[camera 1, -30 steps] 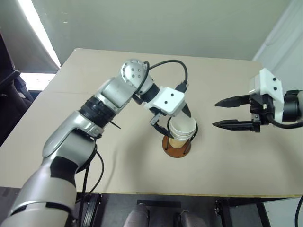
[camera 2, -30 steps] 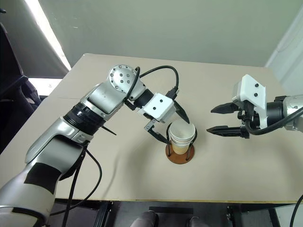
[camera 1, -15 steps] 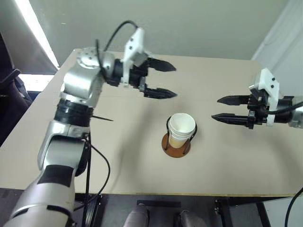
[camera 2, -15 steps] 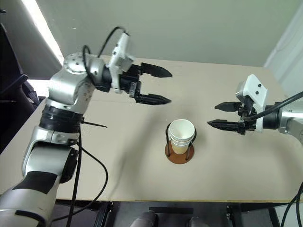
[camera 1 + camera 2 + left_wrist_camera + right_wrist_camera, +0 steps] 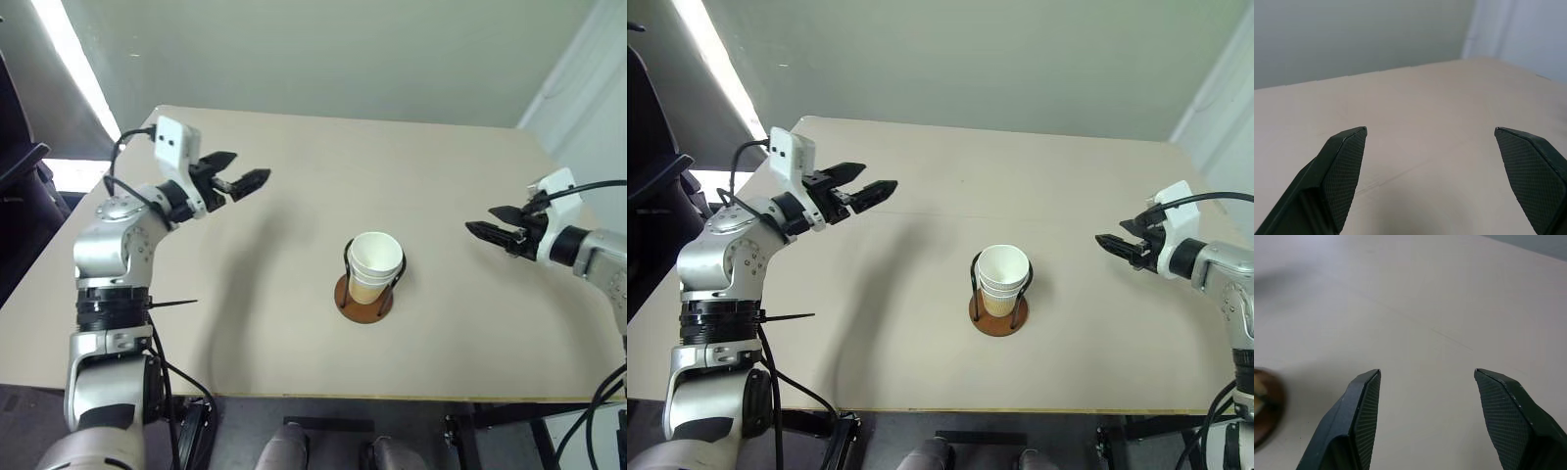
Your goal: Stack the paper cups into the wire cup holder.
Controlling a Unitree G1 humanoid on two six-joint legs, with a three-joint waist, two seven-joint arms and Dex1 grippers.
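Cups [image 5: 375,262] are nested in one stack, sitting upright inside the wire cup holder [image 5: 364,297], near the middle of the table [image 5: 294,323]. White rim on top, pale yellow-orange wall showing lower down between the black wire loops. Reddish-brown disc base flat on the table. From the head views I can't tell how many cups are in the stack

My left gripper [image 5: 243,174] is over the far-left part of the table, well apart from the holder, pointing roughly level toward the table's middle. Fingers spread wide, nothing between them. In the left wrist view both textured fingertips [image 5: 1344,171] stand far apart with bare table between

My right gripper [image 5: 487,223] is out at the right side of the table, also well apart from the holder, pointing back toward the middle. Fingers parted, nothing held. In the right wrist view the two fingertips [image 5: 1364,413] frame bare table, and the edge of the reddish-brown base [image 5: 1265,406] sits at the border of that view

Neither gripper touches the cups or the holder. The stack is between the two arms, closer to the near edge of the table than the far one
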